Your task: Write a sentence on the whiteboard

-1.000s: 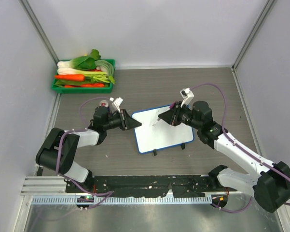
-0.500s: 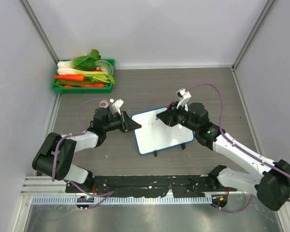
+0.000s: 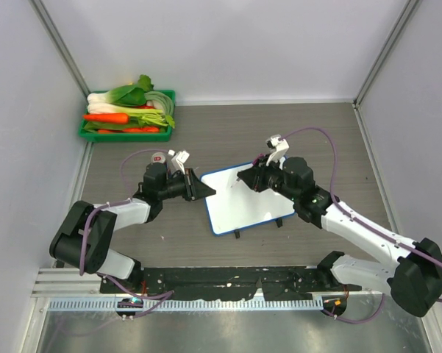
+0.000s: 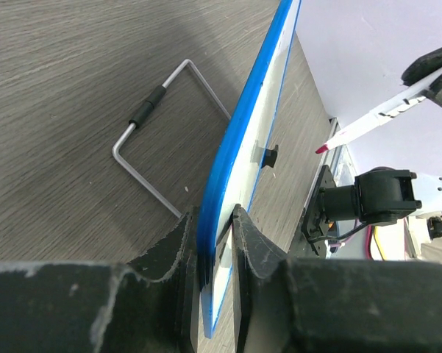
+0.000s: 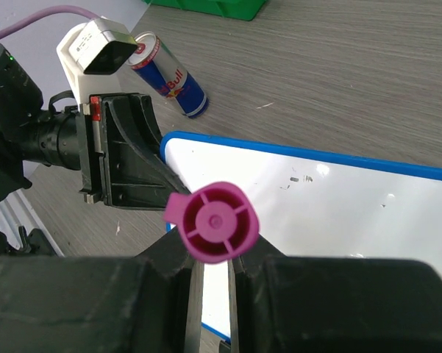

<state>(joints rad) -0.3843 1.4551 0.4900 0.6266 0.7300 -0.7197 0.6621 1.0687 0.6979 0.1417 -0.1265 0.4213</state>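
Note:
The whiteboard (image 3: 250,202) lies tilted at the table's middle, white with a blue rim. No sentence shows on it; only a few small dark specks. My left gripper (image 3: 200,188) is shut on the board's left edge, and the left wrist view shows the jaws (image 4: 217,235) clamping the blue rim (image 4: 243,140). My right gripper (image 3: 248,177) is shut on a white marker with a pink cap (image 5: 213,220), held over the board's upper middle. In the left wrist view the marker (image 4: 382,112) hangs with its pink tip just off the board's face.
A green tray (image 3: 88,134) of vegetables stands at the back left corner. A blue and silver drink can (image 5: 169,73) stands by the left wrist, also seen in the top view (image 3: 159,157). The board's wire stand (image 4: 154,140) rests on the table beneath it. Grey walls close in both sides.
My right gripper has turned a little with the marker, staying over the board's upper middle. The left gripper has kept its hold on the board.

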